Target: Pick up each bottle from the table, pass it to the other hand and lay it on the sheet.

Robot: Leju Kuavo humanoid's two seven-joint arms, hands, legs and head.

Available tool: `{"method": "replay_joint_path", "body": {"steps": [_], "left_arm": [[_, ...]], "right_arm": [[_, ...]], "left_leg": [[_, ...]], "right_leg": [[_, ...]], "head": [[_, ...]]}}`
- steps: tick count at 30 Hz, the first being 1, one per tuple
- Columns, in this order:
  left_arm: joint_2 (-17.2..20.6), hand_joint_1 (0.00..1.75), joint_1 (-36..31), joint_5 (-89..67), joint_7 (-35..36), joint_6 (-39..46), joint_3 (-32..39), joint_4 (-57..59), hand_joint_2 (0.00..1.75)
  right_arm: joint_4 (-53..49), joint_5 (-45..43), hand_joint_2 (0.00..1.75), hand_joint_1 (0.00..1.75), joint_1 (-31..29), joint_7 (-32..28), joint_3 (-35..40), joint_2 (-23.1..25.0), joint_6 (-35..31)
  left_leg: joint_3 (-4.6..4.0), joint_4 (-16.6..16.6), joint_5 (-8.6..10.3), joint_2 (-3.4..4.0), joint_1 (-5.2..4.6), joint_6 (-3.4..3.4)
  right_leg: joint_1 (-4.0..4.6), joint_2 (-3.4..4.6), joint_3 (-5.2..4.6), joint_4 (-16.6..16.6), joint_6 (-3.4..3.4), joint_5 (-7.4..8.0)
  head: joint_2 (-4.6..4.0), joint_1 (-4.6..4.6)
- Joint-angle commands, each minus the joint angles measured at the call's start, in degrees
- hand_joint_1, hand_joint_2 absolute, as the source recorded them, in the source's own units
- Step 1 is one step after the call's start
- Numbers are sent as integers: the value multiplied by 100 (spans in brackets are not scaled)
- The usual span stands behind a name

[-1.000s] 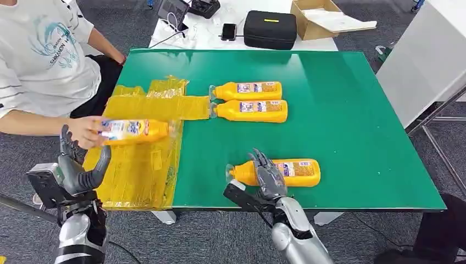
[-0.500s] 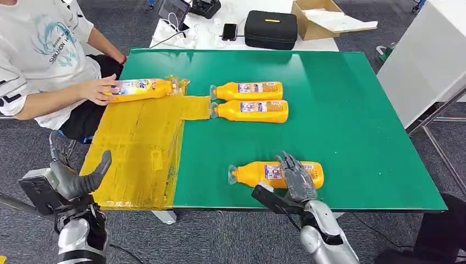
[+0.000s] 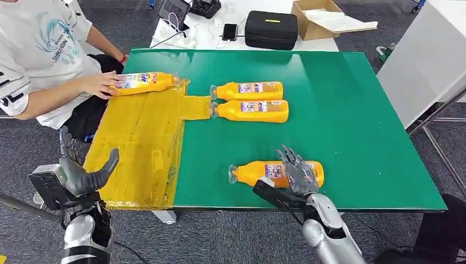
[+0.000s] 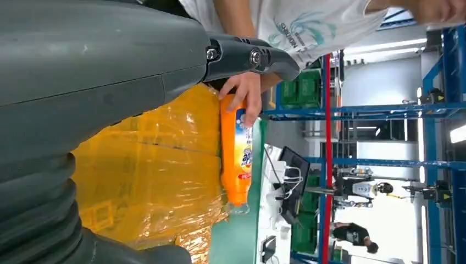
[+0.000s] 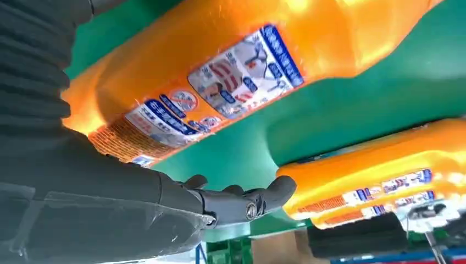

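The right hand (image 3: 297, 175), fingers spread and gripping nothing, is hovering over the near bottle (image 3: 258, 173) at lower centre. The left hand (image 3: 82, 176), open and empty, is hanging lower left beside the yellow sheet (image 3: 143, 148).

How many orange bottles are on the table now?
4: one on the yellow sheet under a person's hand at, two side by side mid-table, one by the right hand at.

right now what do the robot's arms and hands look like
Both arms are silver metal with rounded joint segments. The left hand and right hand are dark grey, many-fingered, with a thick grey thumb and a black box-like wrist block. The wrist views show a grey ribbed cover behind each hand.
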Motion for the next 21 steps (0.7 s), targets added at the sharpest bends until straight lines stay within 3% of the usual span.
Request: {"method": "replay_joint_path", "body": {"steps": [1,11,21], "left_arm": [[59,0,-321,31,11,-76,-101,747,175],[76,0,-506,52,11,-174,-78,1184,175],[94,0,-608,95,11,-206,-71,1371,175]], "right_arm": [[1158,-9,175,0,-727,178,12,-189,187],[1963,-514,175,0,-1198,61,192,-557,1069],[2090,-667,175,0,-1343,-7,431,-756,1352]], "left_leg": [[17,-6,-1,5,0,4],[35,-8,-2,10,2,10],[19,-5,6,-3,2,10]], "right_leg": [[2,-1,16,-7,-7,0],[7,-3,39,-15,-13,2],[4,-7,24,-8,-1,5]], "head": [[0,0],[0,-2],[0,-2]]}}
